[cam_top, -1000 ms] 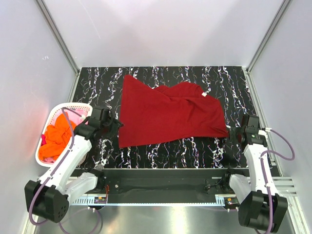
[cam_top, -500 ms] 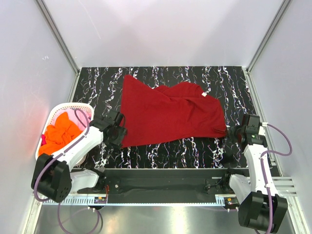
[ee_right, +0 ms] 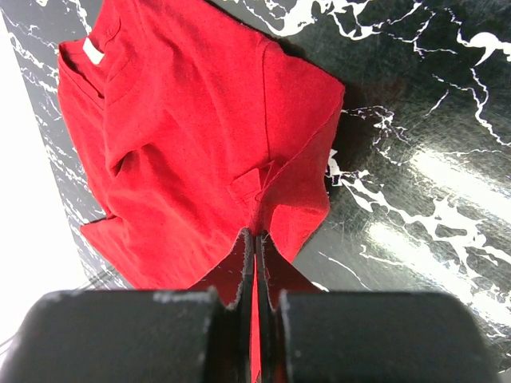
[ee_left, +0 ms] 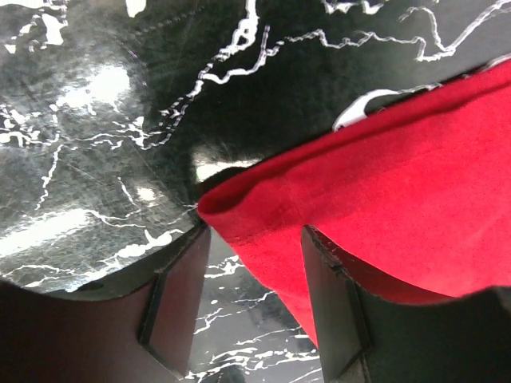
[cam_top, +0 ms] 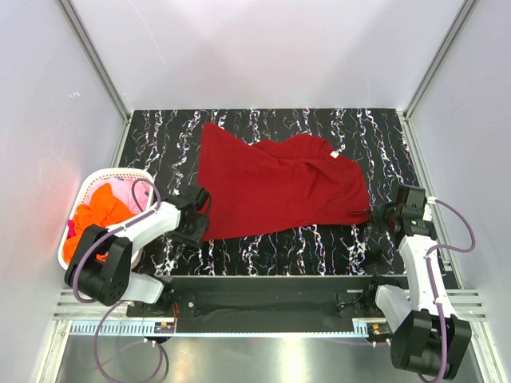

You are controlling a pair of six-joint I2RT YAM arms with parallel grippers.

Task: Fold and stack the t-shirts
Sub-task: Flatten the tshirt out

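Soft, limp dark red t-shirt [cam_top: 279, 187] on table [cam_top: 319, 128]: left claw [ee_left: 254, 254] spread astride lower-left corner, right claw [ee_right: 255, 249] pinching lower-right hem; likely best gripped at corners.

- We record the dark red t-shirt [cam_top: 279, 187] as soft, matt cloth; close up the weave looks fine and slightly fuzzy, with a stitched hem.
- Table top [cam_top: 375, 144]: black with white veining, hard, smooth and glossy; glare patches show in the 2 wrist views.
- Basket [cam_top: 120, 172]: white plastic lattice, smooth.
- Orange t-shirt [cam_top: 96, 219]: matt cloth, crumpled.
- Left gripper [ee_left: 254, 243] fingers [ee_left: 177, 297]: dark, matt, flat-faced; we judge them plastic.
- Right gripper [ee_right: 255, 238]: same dark matt finish, edges slightly rough.
- Arm shells [cam_top: 419, 263]: white, smooth, faintly glossy plastic.
- Frame posts [cam_top: 96, 60]: bare metal.
- Front sheet [cam_top: 263, 363]: metal, dull sheen.
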